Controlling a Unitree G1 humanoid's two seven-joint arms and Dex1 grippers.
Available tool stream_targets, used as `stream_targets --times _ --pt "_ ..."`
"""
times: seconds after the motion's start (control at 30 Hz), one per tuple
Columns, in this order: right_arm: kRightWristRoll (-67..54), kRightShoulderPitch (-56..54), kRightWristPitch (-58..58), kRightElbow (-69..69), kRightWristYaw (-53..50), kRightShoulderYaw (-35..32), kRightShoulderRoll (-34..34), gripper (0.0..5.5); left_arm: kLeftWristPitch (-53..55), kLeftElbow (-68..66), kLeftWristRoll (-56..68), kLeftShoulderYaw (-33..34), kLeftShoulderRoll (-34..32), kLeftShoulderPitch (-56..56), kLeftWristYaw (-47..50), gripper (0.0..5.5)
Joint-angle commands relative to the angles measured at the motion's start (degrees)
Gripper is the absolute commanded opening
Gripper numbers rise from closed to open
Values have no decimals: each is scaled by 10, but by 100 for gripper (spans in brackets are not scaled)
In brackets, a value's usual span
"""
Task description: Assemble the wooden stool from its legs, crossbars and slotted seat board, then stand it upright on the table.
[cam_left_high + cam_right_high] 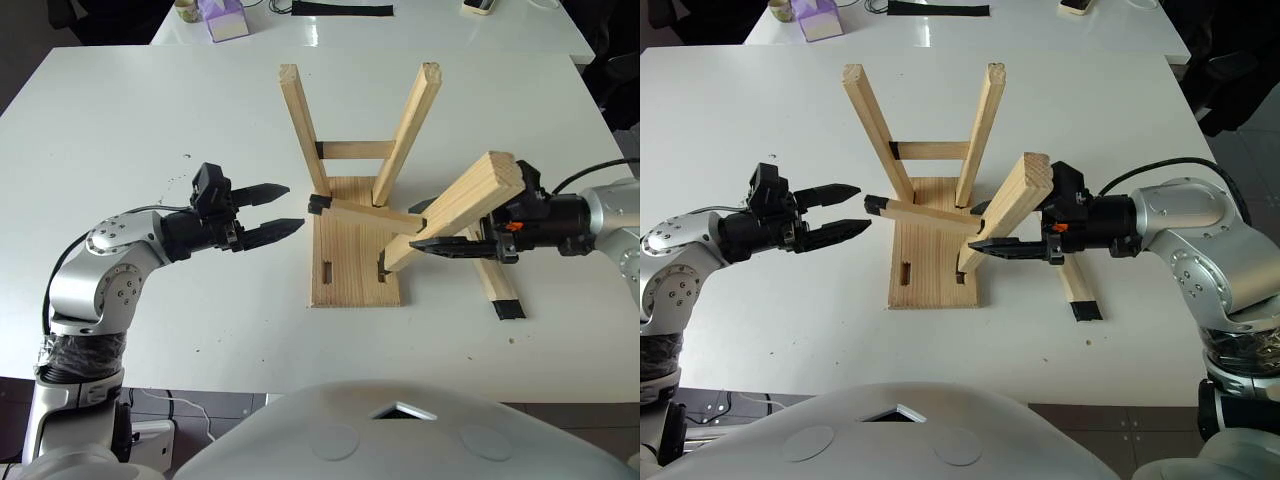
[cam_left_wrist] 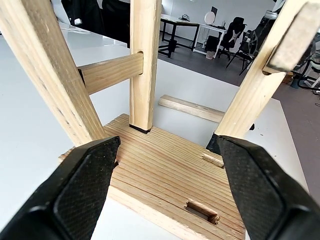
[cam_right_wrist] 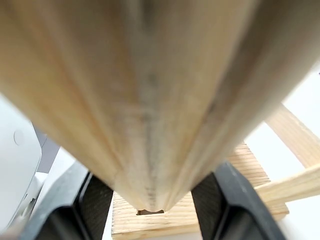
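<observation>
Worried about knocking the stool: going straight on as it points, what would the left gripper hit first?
Probably the near edge of the seat board, which lies dead ahead of the open left gripper. The nearest upright leg stands close beside that line. The gripper's height over the board is unclear.

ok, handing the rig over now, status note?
Left gripper: open, empty, left of the seat board.
Right gripper: shut on the third leg, tilted, lower end at a near slot.
Done: two legs with crossbar stand in the far slots.
Fourth leg lies on the table under the right arm.
Left: seat third leg, add fourth leg and second crossbar, stand stool upright.
</observation>
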State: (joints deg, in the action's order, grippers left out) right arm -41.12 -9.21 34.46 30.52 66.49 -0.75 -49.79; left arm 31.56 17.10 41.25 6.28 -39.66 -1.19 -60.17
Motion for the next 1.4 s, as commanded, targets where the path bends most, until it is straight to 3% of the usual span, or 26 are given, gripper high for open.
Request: stream_targets --times 0.03,0.43,1.4 --pt "45 23 -49 2 9 20 0 204 -1 -10 -6 -1 -4 -10 -3 363" --pt "86 62 -100 8 -15 48 21 204 4 -31 -9 -9 -6 -47 -15 363" --pt "116 104 -151 -24 14 70 -24 204 -4 -43 -12 -4 8 -51 -10 363"
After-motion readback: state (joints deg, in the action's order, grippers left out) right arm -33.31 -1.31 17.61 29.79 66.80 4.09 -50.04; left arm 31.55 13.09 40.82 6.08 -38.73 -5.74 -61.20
